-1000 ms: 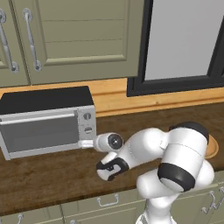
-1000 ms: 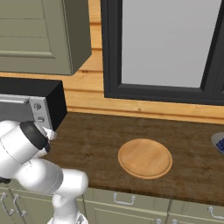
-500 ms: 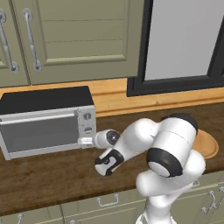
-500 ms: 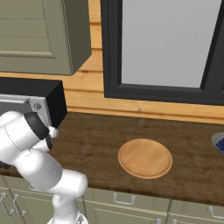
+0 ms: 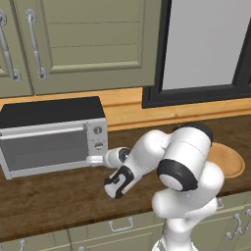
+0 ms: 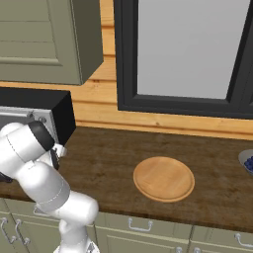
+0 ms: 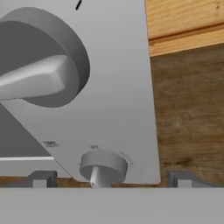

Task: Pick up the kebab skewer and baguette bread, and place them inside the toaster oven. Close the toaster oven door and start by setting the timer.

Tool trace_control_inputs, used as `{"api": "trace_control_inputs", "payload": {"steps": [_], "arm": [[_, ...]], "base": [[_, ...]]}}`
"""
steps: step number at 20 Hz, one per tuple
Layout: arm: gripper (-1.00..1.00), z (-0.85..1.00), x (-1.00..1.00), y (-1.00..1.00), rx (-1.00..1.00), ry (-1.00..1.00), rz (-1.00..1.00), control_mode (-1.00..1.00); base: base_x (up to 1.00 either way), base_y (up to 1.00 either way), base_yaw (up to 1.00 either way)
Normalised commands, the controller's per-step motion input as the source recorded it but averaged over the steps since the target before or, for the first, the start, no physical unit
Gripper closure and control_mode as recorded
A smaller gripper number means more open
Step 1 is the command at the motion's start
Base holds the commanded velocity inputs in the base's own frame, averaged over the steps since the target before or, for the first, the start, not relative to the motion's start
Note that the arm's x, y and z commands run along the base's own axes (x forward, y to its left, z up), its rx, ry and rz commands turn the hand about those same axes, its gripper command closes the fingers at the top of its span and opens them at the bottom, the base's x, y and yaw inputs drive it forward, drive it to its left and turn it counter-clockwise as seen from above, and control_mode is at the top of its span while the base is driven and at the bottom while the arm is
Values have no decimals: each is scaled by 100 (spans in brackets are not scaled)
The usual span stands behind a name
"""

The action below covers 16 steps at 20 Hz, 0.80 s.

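Observation:
The toaster oven [image 5: 49, 112] stands on the counter at the left, silver with a black top. Its toaster oven door [image 5: 44, 149] is shut. My gripper [image 5: 93, 160] is open at the bottom of the knob column on the oven's right, just under two round knobs [image 5: 99, 138]. In the hand view the fingertips [image 7: 41, 179] stand wide apart on either side of a small knob [image 7: 104, 166], with a larger knob [image 7: 43, 65] above it. The gripper [image 7: 111, 179] holds nothing. The kebab skewer and baguette bread are out of view.
A round wooden plate [image 6: 164, 179] lies on the dark wood counter [image 6: 108, 158] to the right of my arm. A bowl [image 6: 247, 160] shows at the far right edge. Wall cabinets [image 5: 88, 44] hang above the oven, and a dark-framed window [image 6: 188, 54] is behind the counter.
My arm has swung left and the hand has edged closer to the oven's knob column. The jaws have stayed open.

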Motion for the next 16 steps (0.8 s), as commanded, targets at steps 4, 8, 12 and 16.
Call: {"api": "trace_control_inputs", "payload": {"steps": [4, 8, 12, 16], "arm": [[-100, -14, -1, 10, 0, -1, 0, -100], [-100, -6, 0, 11, 0, 0, -2, -100], [-100, -2, 0, 1, 0, -1, -3, -100], [-100, -6, 0, 3, 0, -3, -9, -100]], "base": [[0, 0, 0], [0, 0, 0], [0, 0, 0], [0, 0, 0]]}}
